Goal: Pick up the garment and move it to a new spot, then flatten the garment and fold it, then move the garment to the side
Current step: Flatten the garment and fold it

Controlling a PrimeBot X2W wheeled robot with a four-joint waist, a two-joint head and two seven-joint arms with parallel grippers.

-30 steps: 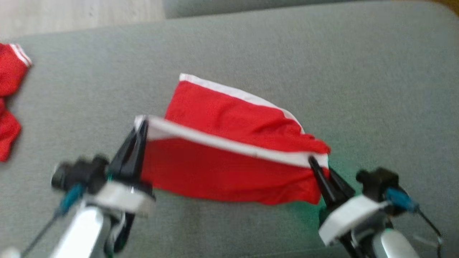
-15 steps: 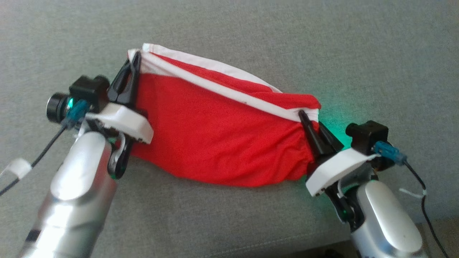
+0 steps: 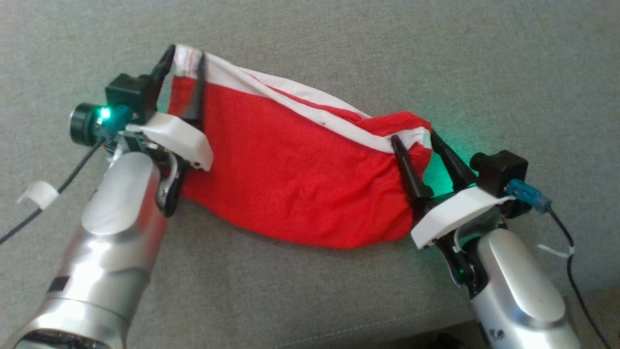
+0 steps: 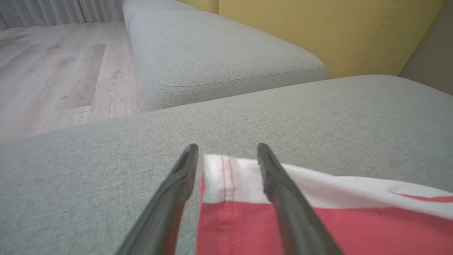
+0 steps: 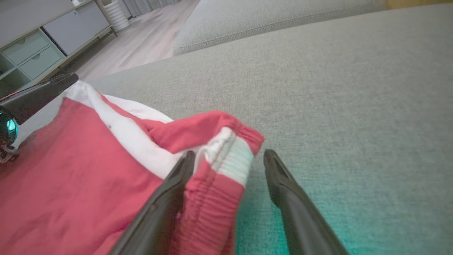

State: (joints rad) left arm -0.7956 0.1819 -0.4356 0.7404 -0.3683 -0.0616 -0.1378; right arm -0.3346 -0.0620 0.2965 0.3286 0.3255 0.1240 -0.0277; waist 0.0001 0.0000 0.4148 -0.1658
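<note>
Both left hand (image 3: 184,57) and right hand (image 3: 414,138), fingers (image 4: 177,191) apart, astride garment (image 3: 290,169) corners; wide cushion (image 3: 339,34) around.

Garment (image 3: 300,179) btwn the tools: matt red cloth, fine mesh-like weave, white band w/ red stitching. Sofa (image 3: 484,72) under them: grey woven fabric, matt, a bit rough. Left tool (image 4: 227,148) & right tool (image 5: 229,154): dark, smooth, semi-gloss plastic. Forearm (image 3: 121,213) behind left tool: shiny silver.

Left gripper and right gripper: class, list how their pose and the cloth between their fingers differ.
Left gripper straddles a flat white-banded corner of the garment; right gripper straddles a bunched corner. Left gripper reaches farther across the cushion than right gripper. Both are open.
</note>
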